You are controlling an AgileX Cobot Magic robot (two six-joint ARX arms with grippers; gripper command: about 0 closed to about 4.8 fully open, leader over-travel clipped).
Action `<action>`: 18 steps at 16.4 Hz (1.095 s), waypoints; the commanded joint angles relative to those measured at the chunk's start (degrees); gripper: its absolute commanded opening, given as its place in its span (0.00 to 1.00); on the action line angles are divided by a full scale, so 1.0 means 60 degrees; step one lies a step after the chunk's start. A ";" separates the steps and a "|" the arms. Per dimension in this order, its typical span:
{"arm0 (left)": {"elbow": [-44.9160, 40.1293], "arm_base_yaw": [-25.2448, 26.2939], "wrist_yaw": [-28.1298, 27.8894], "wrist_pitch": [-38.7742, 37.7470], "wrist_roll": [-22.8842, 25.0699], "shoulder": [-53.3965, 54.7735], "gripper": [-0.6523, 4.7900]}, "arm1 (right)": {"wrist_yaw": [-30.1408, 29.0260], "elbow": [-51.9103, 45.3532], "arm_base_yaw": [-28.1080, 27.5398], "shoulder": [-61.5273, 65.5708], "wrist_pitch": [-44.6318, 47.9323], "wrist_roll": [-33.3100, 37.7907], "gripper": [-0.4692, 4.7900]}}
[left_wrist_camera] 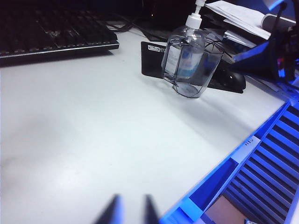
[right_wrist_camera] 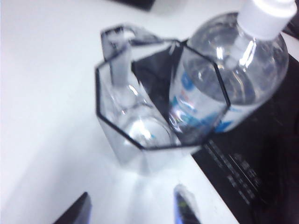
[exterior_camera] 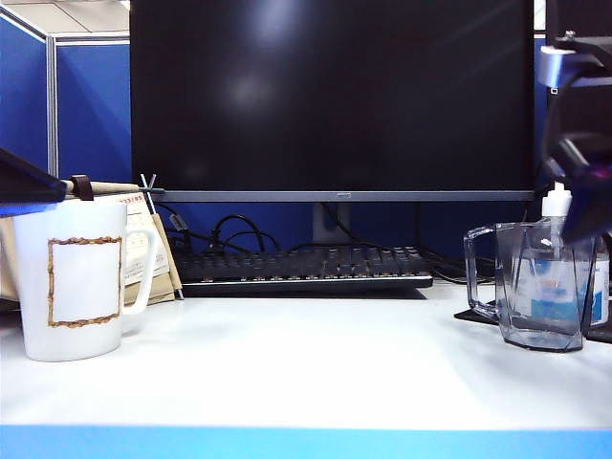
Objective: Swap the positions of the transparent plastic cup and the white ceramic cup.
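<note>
Hovering above the faceted, grey-blue transparent plastic cup (right_wrist_camera: 140, 116), the right gripper (right_wrist_camera: 128, 212) has its jaws parted and empty, the upright cup's open rim just ahead of its fingertips and beside the clear pump bottle (right_wrist_camera: 233, 70). Well apart on the white table (exterior_camera: 306, 363), the tall white ceramic cup (exterior_camera: 72, 277) stands under the left arm, whose left gripper (left_wrist_camera: 131, 212) shows only a narrow gap, holding nothing.

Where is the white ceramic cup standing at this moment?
In the exterior view the white ceramic cup stands upright at the far left of the white table, left of the keyboard, far from the transparent plastic cup.
</note>
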 commanded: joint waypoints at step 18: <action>0.2244 0.0022 -0.4091 -0.0579 0.3355 0.0160 0.56 | -0.0809 0.1096 0.0022 -0.0015 -0.0117 0.0084 0.61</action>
